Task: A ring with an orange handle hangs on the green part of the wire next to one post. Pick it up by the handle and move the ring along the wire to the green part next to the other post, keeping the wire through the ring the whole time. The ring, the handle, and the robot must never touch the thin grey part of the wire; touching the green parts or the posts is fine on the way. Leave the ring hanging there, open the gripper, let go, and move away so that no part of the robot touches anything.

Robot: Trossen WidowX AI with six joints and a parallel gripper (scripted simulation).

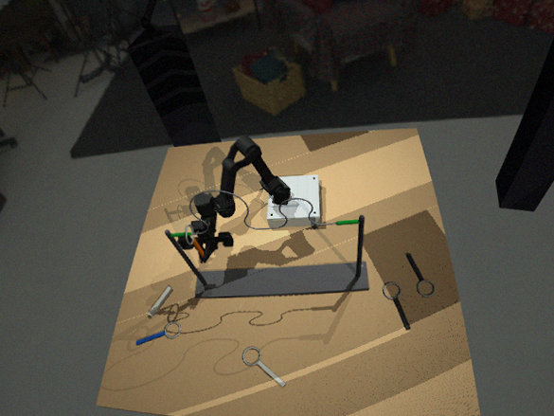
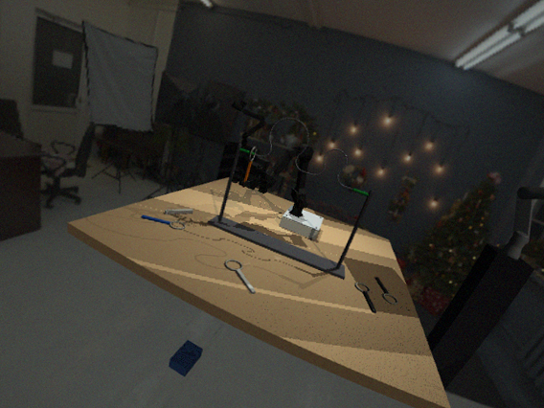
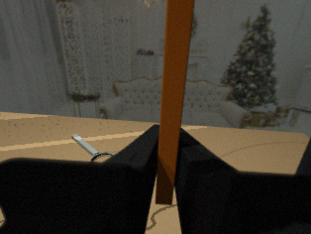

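The ring [image 1: 189, 225] [image 2: 251, 152] is around the left green part [image 1: 176, 234] [image 2: 244, 150], near its inner end; whether it touches the wire is too small to tell. Its orange handle [image 1: 198, 247] [image 2: 248, 171] [image 3: 175, 84] slants down from it. My gripper [image 1: 204, 258] [image 3: 165, 132] is shut on the handle's lower part, just inward of the left post [image 1: 186, 258] [image 2: 229, 188]. The thin grey wire [image 1: 264, 229] [image 2: 288, 118] curves in loops to the right green part [image 1: 348, 222] [image 2: 360, 192] at the right post [image 1: 360, 249] [image 2: 355, 227].
The posts stand on a dark base [image 1: 281, 282] [image 2: 269, 242]. A white box [image 1: 305, 189] [image 2: 310, 219] lies behind, under the arm's base. A blue-handled ring tool [image 1: 150, 337] [image 2: 155, 219], a white bar [image 1: 160, 300] and several other ring tools lie in front and right.
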